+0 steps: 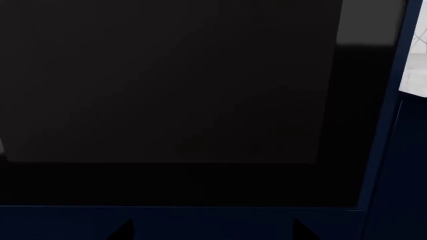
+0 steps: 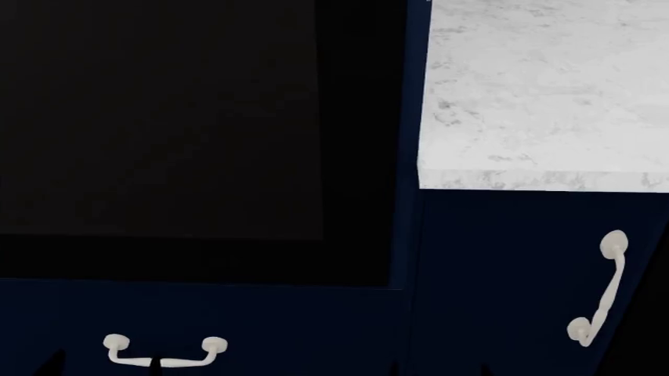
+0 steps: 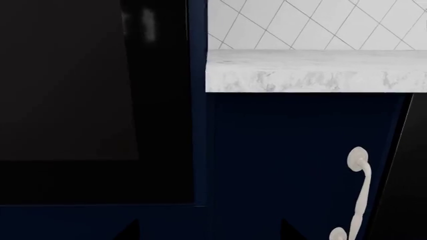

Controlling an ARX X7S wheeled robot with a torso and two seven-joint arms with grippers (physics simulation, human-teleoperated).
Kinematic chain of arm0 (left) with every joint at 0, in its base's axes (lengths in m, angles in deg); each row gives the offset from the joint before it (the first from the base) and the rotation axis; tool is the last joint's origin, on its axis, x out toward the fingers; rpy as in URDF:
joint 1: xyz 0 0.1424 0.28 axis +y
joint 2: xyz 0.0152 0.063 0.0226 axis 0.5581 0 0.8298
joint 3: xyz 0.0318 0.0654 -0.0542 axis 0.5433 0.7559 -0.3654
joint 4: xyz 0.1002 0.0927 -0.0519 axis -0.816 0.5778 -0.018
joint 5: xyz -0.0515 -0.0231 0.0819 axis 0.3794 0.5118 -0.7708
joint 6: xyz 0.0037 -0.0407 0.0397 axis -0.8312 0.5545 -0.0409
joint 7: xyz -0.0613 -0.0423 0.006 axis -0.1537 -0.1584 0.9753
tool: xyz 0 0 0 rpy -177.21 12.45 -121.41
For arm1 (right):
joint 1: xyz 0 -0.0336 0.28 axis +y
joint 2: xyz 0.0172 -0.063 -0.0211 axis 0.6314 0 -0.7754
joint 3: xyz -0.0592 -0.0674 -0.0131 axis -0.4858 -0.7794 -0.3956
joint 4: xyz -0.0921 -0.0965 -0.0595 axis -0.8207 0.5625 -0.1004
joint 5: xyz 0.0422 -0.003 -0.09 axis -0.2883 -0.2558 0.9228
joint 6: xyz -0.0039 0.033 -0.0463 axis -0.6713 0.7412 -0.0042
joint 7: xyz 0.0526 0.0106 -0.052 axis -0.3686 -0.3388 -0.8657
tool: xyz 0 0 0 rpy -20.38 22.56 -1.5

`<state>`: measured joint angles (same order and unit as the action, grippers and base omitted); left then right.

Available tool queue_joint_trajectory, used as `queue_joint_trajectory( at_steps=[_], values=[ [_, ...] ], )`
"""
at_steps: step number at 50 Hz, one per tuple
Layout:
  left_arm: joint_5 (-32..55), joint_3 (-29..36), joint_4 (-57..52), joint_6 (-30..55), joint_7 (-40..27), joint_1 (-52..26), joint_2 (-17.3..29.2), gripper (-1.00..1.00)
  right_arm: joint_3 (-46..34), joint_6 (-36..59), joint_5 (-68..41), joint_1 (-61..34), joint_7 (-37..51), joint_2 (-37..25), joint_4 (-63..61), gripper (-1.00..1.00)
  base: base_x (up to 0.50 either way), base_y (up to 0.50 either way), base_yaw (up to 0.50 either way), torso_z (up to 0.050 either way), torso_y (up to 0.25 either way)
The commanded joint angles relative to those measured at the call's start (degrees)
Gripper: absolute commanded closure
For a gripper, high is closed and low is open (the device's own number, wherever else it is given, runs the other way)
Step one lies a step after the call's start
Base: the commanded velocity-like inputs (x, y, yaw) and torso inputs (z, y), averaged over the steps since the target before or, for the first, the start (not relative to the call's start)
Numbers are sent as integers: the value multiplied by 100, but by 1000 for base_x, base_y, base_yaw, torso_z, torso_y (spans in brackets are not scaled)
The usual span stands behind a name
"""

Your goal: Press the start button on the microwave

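No microwave and no start button show in any view. A large black glossy appliance front (image 2: pixel 157 117) set in navy cabinetry fills the left of the head view. It also shows in the left wrist view (image 1: pixel 167 80) and the right wrist view (image 3: pixel 67 80). My left gripper (image 1: pixel 213 232) is open and empty, with only its two dark fingertips (image 1: pixel 123 231) showing, close before the navy panel under the black front. My right gripper (image 3: pixel 210 231) is open and empty, facing the navy cabinet beside the black front.
A white marble counter (image 2: pixel 544 94) lies to the right, with diamond-tiled wall (image 3: pixel 313 25) behind it. Below it is a navy cabinet door with a cream handle (image 2: pixel 598 288). A navy drawer under the black front has a cream handle (image 2: pixel 164 352).
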<state>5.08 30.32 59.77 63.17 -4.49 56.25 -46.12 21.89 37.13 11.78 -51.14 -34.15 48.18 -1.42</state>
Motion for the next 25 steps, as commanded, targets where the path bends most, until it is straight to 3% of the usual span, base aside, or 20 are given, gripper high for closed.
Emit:
queue_joint_trajectory(
  at_steps=[1,10,16,25],
  values=[
    [150,64,-66,27,-109,29,138,-100,-137,54,-135,-26,168,-64,-35,-100,0,500,0,0,0],
    [223,118,-11,-11,-172,15,192,-100,-212,-27,-244,-30,219,-119,-40,-100,13,467,0,0,0],
    [264,153,-30,12,-225,19,220,-100,-181,39,-499,-30,222,-126,-103,-100,36,0,0,0,0],
    [321,227,-14,23,-301,7,274,-100,-250,-53,-618,-41,222,-175,-45,-100,390,0,0,0,0]
  ],
)
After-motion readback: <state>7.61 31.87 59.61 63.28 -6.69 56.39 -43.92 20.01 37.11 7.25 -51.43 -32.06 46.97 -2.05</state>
